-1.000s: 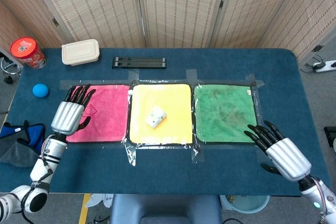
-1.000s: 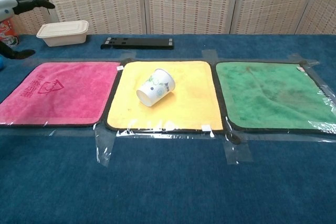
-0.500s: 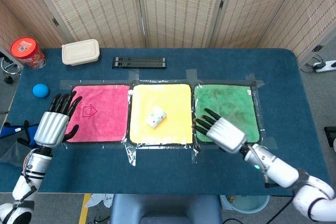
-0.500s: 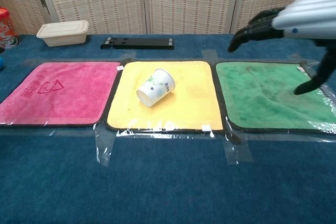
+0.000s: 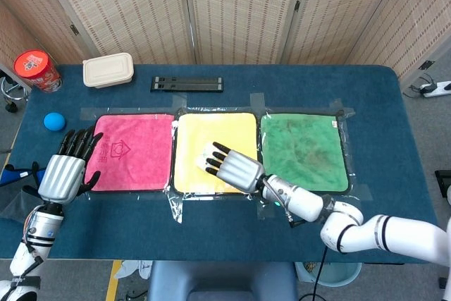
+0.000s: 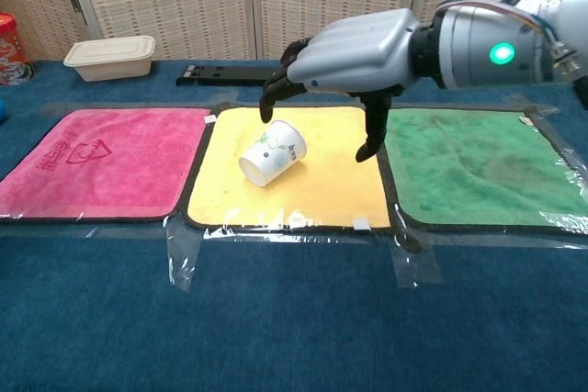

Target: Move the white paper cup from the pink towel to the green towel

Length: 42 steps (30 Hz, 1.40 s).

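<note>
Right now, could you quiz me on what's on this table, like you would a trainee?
1. True or false: the white paper cup stands upright on the pink towel.
2. Which hand hovers over the cup: A left hand, B right hand?
3. Fill in: the cup lies on the ___ towel.

Key: 1 false, it lies tipped on the yellow one. 2 B. 3 yellow.

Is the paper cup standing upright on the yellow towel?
No, in the chest view the white paper cup lies tipped on its side on the yellow towel, with the right hand open above it.
</note>
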Each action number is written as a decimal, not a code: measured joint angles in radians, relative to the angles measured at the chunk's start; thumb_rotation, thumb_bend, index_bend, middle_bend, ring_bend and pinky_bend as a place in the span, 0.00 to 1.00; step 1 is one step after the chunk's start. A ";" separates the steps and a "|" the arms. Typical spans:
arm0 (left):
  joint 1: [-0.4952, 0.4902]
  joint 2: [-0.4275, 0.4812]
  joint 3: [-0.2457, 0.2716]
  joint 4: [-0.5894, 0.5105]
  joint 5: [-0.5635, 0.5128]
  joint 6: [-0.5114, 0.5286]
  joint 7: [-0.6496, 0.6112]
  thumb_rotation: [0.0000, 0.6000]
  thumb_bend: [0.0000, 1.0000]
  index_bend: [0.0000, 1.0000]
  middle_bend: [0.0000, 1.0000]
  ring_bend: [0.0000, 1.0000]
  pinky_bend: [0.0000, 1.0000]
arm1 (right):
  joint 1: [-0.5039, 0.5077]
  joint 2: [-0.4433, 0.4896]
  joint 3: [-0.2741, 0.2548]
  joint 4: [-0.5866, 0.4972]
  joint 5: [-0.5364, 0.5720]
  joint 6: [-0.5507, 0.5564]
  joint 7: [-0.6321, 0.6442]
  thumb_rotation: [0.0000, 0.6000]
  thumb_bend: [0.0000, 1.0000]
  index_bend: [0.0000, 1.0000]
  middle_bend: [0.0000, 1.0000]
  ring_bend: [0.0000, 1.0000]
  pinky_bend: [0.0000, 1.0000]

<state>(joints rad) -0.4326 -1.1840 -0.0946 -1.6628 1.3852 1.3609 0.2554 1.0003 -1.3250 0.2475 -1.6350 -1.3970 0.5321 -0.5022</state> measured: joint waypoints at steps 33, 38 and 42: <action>0.073 -0.003 0.004 0.040 -0.005 -0.011 -0.049 1.00 0.39 0.01 0.00 0.00 0.00 | 0.311 -0.370 -0.060 0.495 0.286 -0.077 -0.020 1.00 0.55 0.27 0.24 0.19 0.00; 0.081 -0.003 0.003 0.041 0.000 -0.008 -0.053 1.00 0.39 0.01 0.00 0.00 0.00 | 0.331 -0.399 -0.080 0.542 0.307 -0.085 -0.010 1.00 0.55 0.28 0.24 0.19 0.00; 0.084 -0.003 0.002 0.041 0.003 -0.008 -0.054 1.00 0.39 0.01 0.00 0.00 0.00 | 0.334 -0.400 -0.102 0.545 0.316 -0.089 -0.004 1.00 0.55 0.30 0.25 0.23 0.00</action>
<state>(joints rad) -0.3483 -1.1867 -0.0924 -1.6216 1.3882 1.3533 0.2009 1.3347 -1.7252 0.1453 -1.0896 -1.0806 0.4436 -0.5065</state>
